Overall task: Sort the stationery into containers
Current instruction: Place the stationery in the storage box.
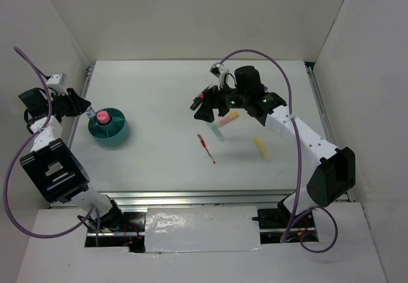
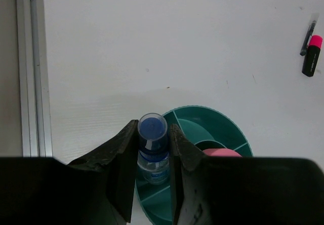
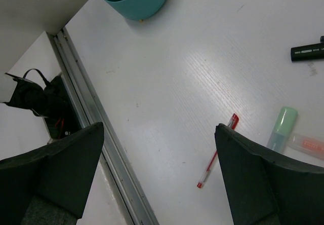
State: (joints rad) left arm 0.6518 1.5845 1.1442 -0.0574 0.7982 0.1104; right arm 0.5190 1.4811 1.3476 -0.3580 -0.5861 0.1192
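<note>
My left gripper [image 2: 153, 127] is shut on a clear blue-capped tube [image 2: 153, 143] and holds it upright over the near-left compartment of the teal cup [image 2: 223, 126], its lower end inside the rim. A pink highlighter [image 2: 223, 153] stands in the cup [image 1: 115, 135]. My right gripper [image 3: 158, 128] is open and empty above the table. Below it lie a red pen [image 3: 217, 156], a pastel green highlighter [image 3: 281, 128] and an orange highlighter [image 3: 306, 145]. A yellow highlighter [image 1: 262, 148] lies to the right of the red pen [image 1: 206, 148].
A black marker [image 3: 307, 51] lies far right in the right wrist view. A pink-capped black marker [image 2: 312, 55] and a thin dark pen [image 2: 307, 32] lie together far from the cup. Metal rails [image 2: 31, 68] edge the table. White walls enclose it.
</note>
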